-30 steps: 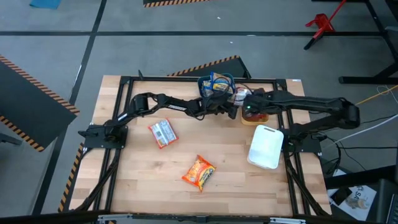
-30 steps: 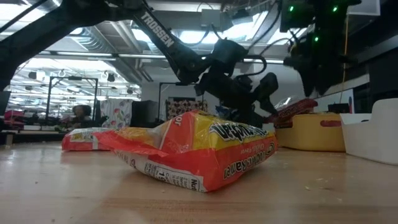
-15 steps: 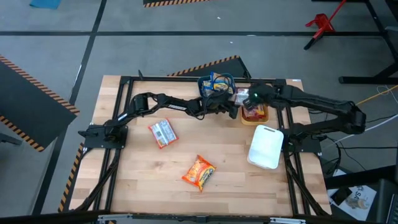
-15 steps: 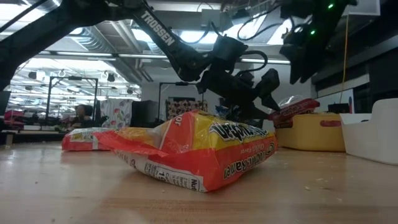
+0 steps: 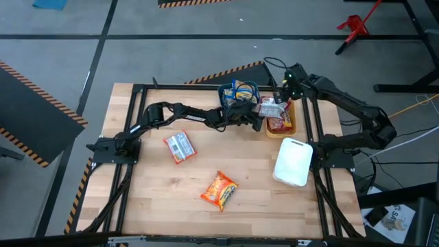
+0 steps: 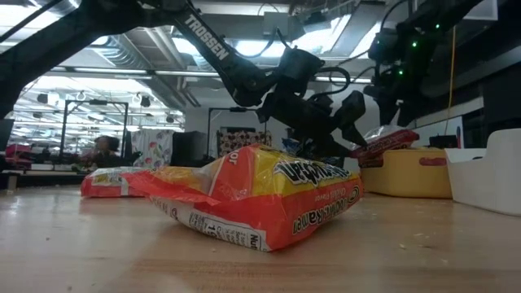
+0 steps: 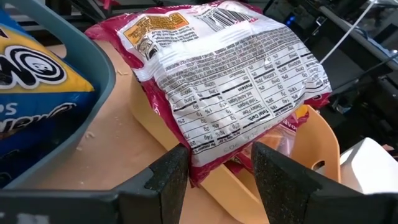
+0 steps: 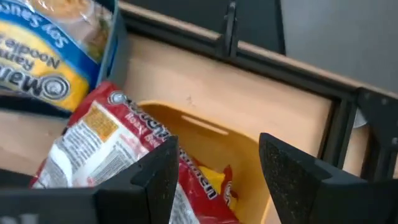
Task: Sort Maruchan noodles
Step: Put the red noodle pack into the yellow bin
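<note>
Sorting is partway through, and the step in hand looks like a drop-off at the far bins. The left gripper [image 7: 214,165] reaches across the far side of the wooden table [image 5: 144,206] and holds its two dark fingers apart with nothing between them, just short of a red-and-white plastic ramen packet [image 7: 230,87] resting across the rim of the orange plastic bin [image 5: 288,127]. The packet's nutrition panel faces the left wrist camera. In the right wrist view at least one more red packet [image 8: 205,183] lies inside that bin. Just beside the bin, the teal bin [image 5: 226,92] holds blue-and-yellow packets [image 5: 240,88].

The right gripper [image 8: 214,168] hovers above the far end of the orange bin, fingers spread apart and gripping nothing.

Two packets lie loose on the table: a red-and-silver one [image 5: 180,146] near the left arm's base, and an orange-red one [image 5: 219,190] nearer the front edge. A white bin [image 5: 293,162] sits toward the right side.

As a judgement, the next move calls for getting the red-and-white packet fully into the bin, since it hangs at the rim and could slide out onto the table. The two loose packets remain to be sorted.
</note>
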### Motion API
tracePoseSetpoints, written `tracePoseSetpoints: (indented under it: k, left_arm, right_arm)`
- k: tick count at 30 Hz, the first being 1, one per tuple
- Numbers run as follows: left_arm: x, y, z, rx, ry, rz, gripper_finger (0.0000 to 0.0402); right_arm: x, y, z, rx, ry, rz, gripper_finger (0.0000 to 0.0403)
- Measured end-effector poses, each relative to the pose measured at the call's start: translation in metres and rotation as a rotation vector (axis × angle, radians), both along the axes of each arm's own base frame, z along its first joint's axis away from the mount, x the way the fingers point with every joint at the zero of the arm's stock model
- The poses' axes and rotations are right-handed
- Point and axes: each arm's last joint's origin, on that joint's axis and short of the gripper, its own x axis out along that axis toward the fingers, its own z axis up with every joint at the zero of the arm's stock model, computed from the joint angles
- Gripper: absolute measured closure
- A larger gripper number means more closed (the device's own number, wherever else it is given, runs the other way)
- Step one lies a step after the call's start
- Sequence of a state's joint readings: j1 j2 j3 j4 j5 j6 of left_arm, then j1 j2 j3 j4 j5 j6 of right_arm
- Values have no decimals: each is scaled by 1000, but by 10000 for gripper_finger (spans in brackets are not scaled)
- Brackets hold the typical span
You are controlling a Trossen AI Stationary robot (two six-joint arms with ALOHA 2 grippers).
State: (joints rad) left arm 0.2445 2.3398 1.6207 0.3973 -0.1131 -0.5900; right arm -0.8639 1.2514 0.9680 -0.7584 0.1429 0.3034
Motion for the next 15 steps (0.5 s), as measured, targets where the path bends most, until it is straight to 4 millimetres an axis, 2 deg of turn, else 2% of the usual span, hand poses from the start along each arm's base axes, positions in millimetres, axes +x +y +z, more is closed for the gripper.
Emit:
tracePoseSetpoints:
  k: [7,15]
  left_arm:
    - [-1,3,1,0,-1,6,232]
    - [-2,5,0,-3,2,8,232]
  right_arm:
    - [0,-5,-12,115,0,77,198]
    - [-4,4,-18,258,17,124,198]
